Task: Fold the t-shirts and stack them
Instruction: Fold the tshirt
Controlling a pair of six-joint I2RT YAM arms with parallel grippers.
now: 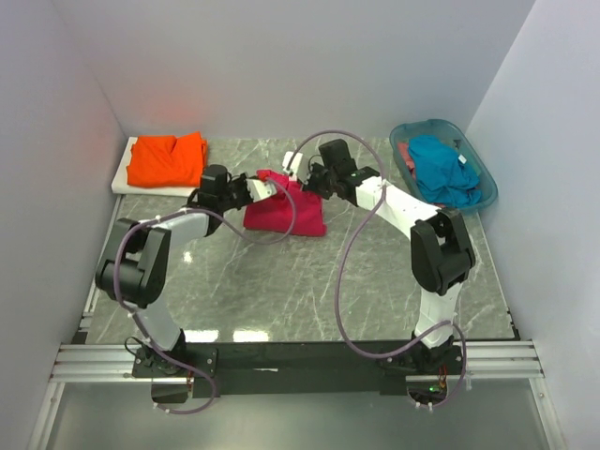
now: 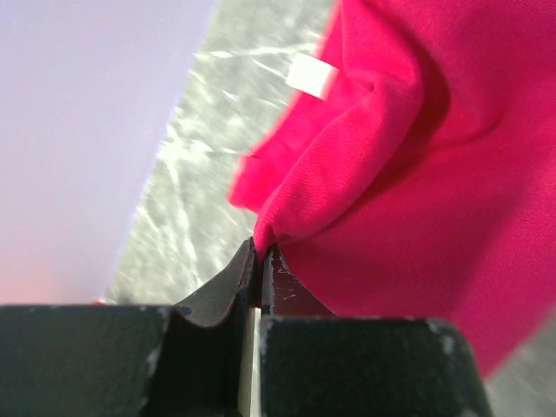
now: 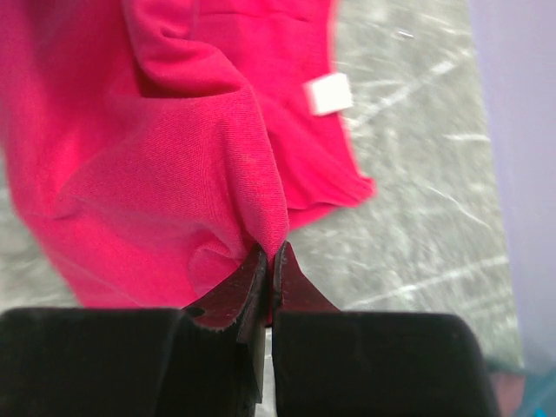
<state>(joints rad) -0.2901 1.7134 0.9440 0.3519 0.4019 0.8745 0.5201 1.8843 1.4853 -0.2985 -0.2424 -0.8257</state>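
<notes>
The magenta-red t-shirt hangs bunched above the middle of the marble table, held up at its top edge by both arms. My left gripper is shut on a fold of its left upper edge. My right gripper is shut on a fold at its right upper edge. The white neck label shows in both wrist views. An orange t-shirt lies folded at the back left. A teal-blue t-shirt lies crumpled in the basket.
The translucent teal basket stands at the back right. A white board lies under the orange shirt at the back left. Grey walls close in the table on three sides. Cables loop from both arms over the table.
</notes>
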